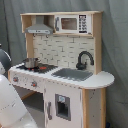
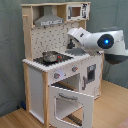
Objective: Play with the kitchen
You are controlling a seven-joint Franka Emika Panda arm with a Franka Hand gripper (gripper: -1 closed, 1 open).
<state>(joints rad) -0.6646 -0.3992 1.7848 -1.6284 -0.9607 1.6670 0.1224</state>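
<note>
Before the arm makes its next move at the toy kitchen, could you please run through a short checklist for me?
1. Oven door of the light wood and white toy kitchen: hanging open in the second exterior view, in the way of any low move. Not ok.
2. Small metal pot: upright on the red-ringed stove. Ok.
3. Grey sink: nothing seen in it. Ok.
4. Black faucet: upright behind the sink. Ok.
5. White arm: hangs over the counter; end effector hidden. Cannot tell.
</note>
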